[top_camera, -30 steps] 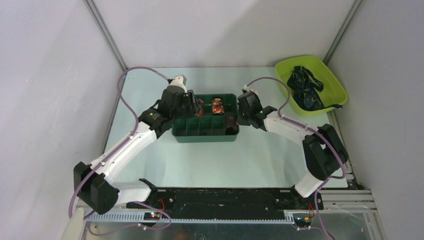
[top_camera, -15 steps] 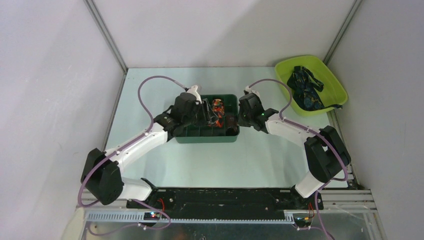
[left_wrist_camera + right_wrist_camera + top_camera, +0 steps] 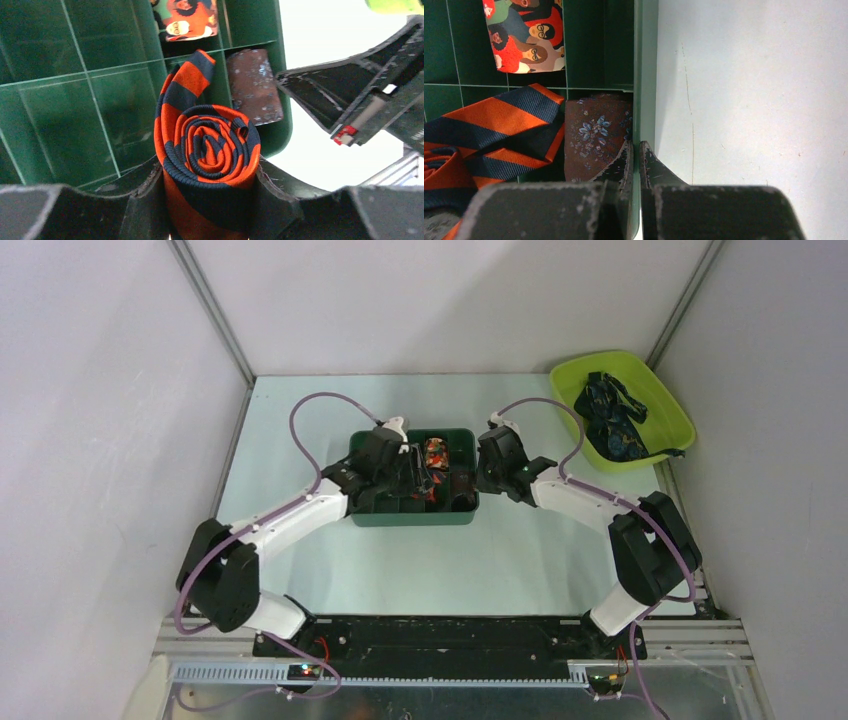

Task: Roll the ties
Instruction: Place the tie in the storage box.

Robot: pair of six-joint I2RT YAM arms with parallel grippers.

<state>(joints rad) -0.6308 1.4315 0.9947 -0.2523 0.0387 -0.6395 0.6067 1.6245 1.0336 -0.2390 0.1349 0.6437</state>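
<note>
The left arm bends at its elbow near the table's (image 3: 450, 570) near-left side, and its forearm slants up and to the right until the wrist hangs over the green box (image 3: 410, 512) in the middle. The left gripper (image 3: 207, 185) is clamped on the striped tie (image 3: 207, 150), with one finger pressed on each side of the roll. This tie is orange with dark navy bands and wound into a tight coil. Its loose end reaches away from the coil toward a partition of the box. The coil sits over the compartments just left of those at the box's right end, but I cannot tell whether it touches the bottom. The right arm folds at its elbow on the right side of the table, and its forearm runs up and to the left to the box's right wall. The right gripper (image 3: 634, 155) is closed there, with the thin green wall pinched between its fingertips. Just inside that wall a brown flowered tie (image 3: 594, 135) lies rolled in its compartment, and the striped tie's edge is just clear of its left side. A face-print tie (image 3: 524, 35) fills a compartment in the row behind. In the far right corner, well apart from the box, a lime tub (image 3: 665, 400) holds a heap of dark ties (image 3: 610, 420).
</note>
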